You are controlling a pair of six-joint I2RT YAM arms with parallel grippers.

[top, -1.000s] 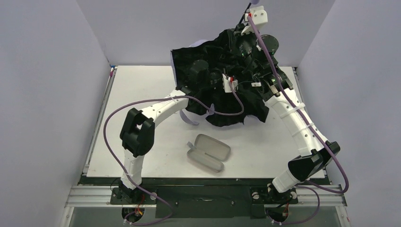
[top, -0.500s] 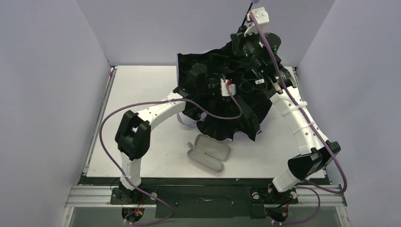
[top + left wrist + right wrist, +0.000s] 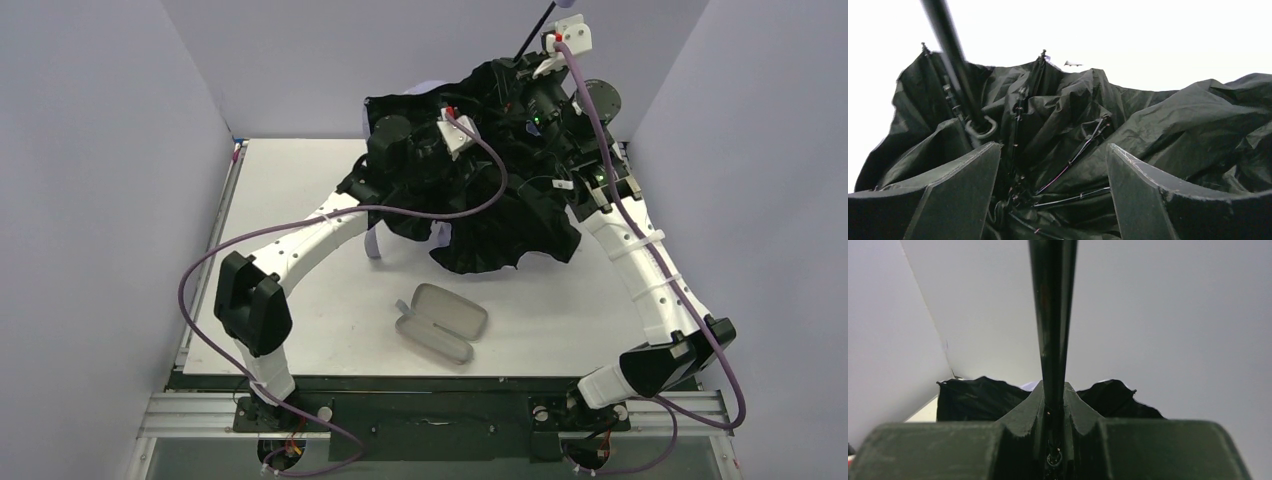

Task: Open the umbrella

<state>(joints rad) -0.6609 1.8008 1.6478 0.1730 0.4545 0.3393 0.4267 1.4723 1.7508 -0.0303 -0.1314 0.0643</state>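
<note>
Overhead I can see left gripper [image 3: 1052, 152] and right gripper [image 3: 1054, 405]: dark against umbrella [image 3: 500, 225] folds. Handle [image 3: 566, 4] clipped by top edge. Shaft [image 3: 1053, 315] exits both wrist views.

Both arms were the same build tbh: the left arm [image 3: 300, 240] and the right arm [image 3: 640, 272] had white shells on the long links and chunky black housings [image 3: 253, 305] at the elbows. A purple cable [image 3: 197, 275] looped loosely along each one, strapped to the right arm with white bands [image 3: 640, 236]. Little dark screw holes dotted the left one's white shell. Each wrist carried a small white bracket [image 3: 456, 132] with a red bit on it. The fingers [image 3: 955, 192] were matte dark wedges with pale, scuffed edges.
</note>
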